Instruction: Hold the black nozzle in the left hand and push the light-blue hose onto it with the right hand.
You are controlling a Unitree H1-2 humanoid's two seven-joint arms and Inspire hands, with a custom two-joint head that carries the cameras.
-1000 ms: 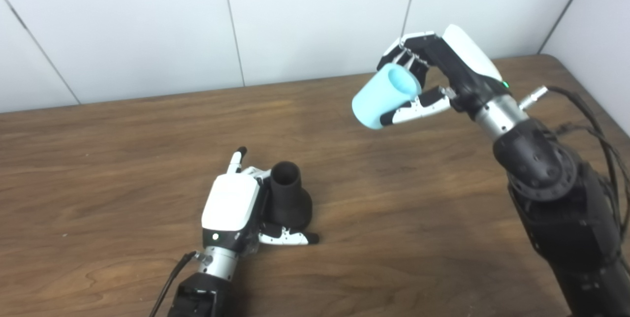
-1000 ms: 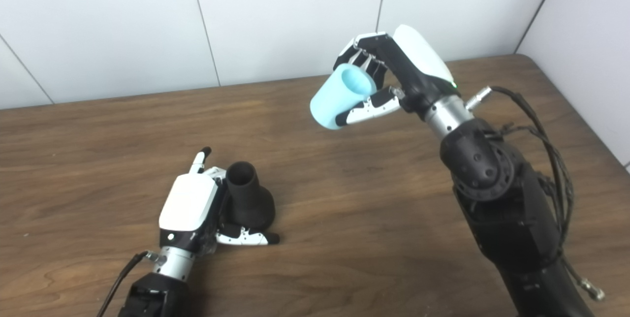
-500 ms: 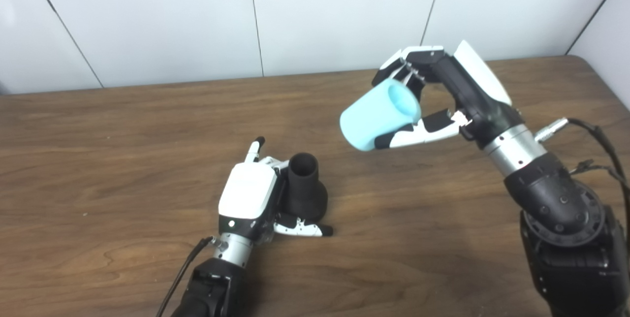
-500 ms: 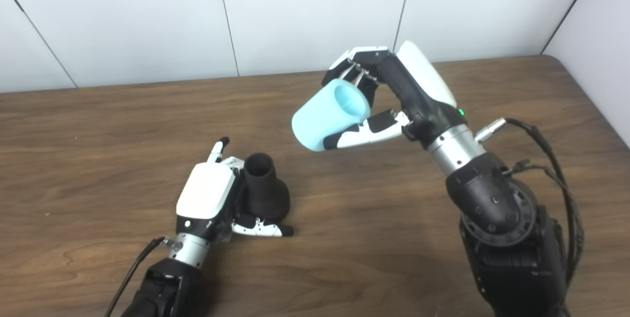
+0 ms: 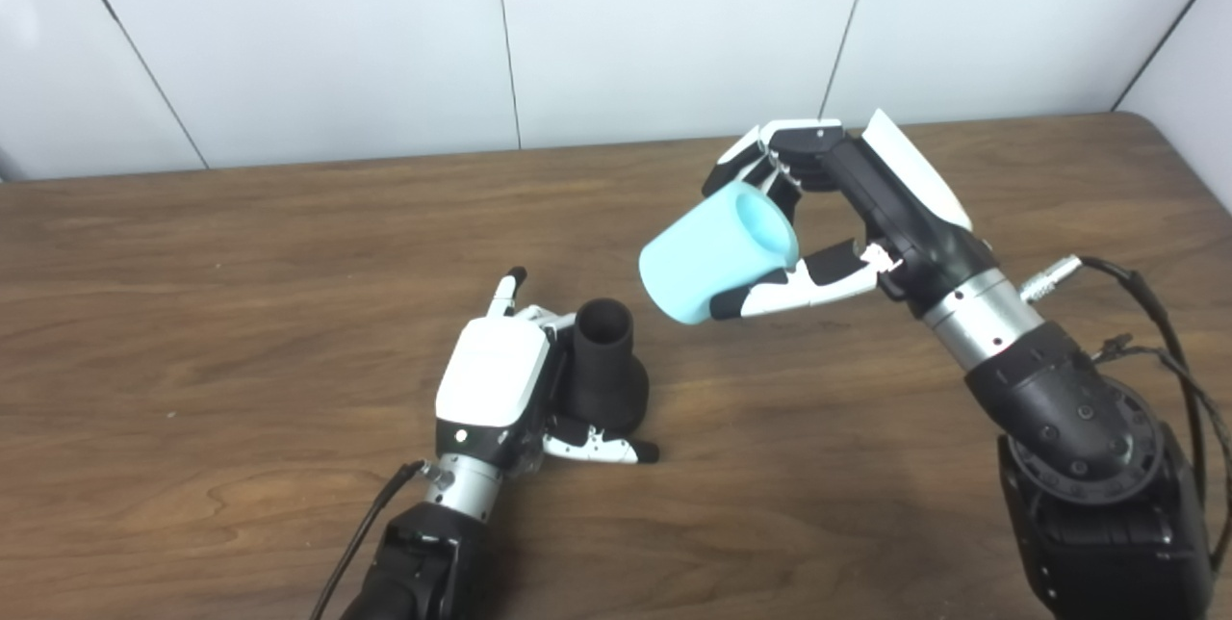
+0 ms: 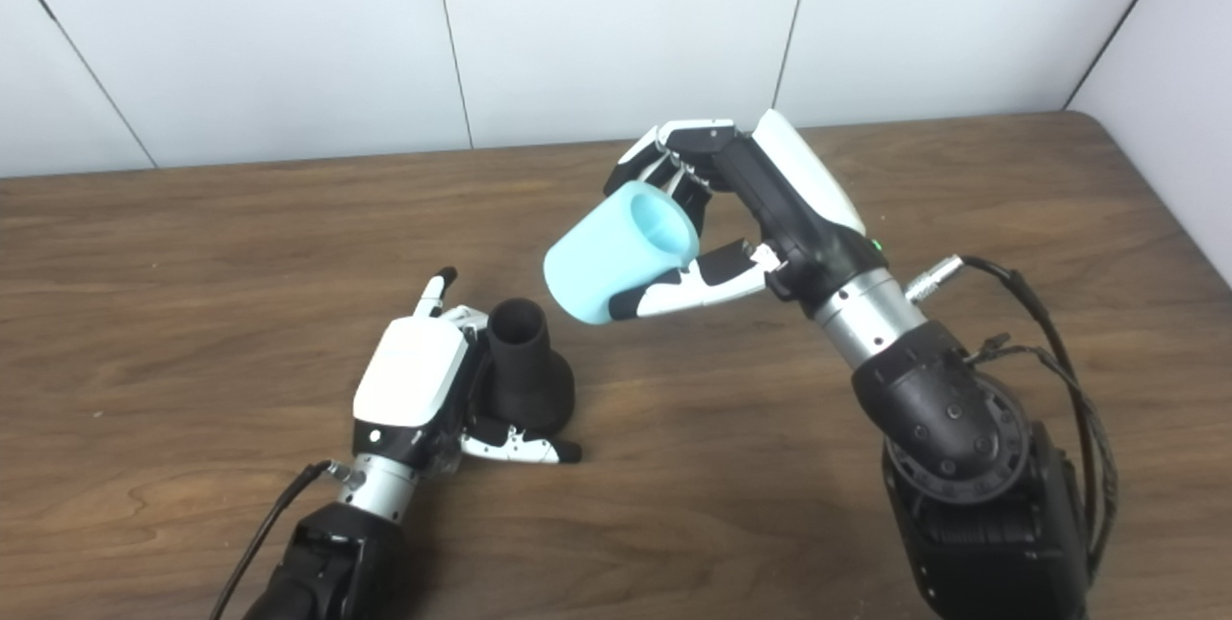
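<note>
Left hand (image 5: pixel 496 384) low on table (image 5: pixel 192 331), fingers wrapped round black nozzle (image 5: pixel 604 374); nozzle upright, wide base down, open narrow end up, thumb across its base front. Right hand (image 5: pixel 847 216) raised above table, up and right of left hand, clamped on light-blue hose (image 5: pixel 717 254) between thumb and fingers. Hose tilted, lower end toward nozzle, near but apart, no contact.
</note>
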